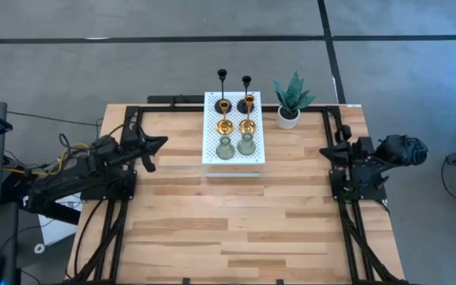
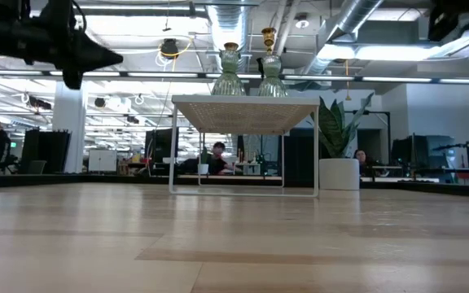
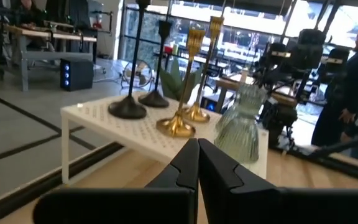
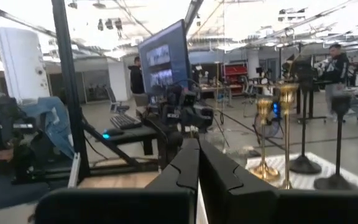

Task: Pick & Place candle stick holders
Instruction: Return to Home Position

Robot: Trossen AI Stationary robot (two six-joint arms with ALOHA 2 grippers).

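Six candle stick holders stand on their round bases on a white perforated stand [image 1: 233,158] at the table's far middle. There are two slim black ones [image 1: 222,101] at the far end, two gold ones [image 1: 224,124] in the middle and two squat pale grey-green ones [image 1: 225,148] nearest. The left wrist view shows the black [image 3: 128,109], gold [image 3: 176,124] and grey-green [image 3: 238,130] holders. My left gripper [image 1: 161,142] is shut and empty, left of the stand. My right gripper [image 1: 327,150] is shut and empty, right of the stand.
A green potted plant [image 1: 291,99] in a white pot stands right of the stand at the far edge. Black frame rails [image 1: 117,214] run along the table's left and right sides. Bare wood [image 1: 236,222] lies between the stand and the near edge. People show in the room behind.
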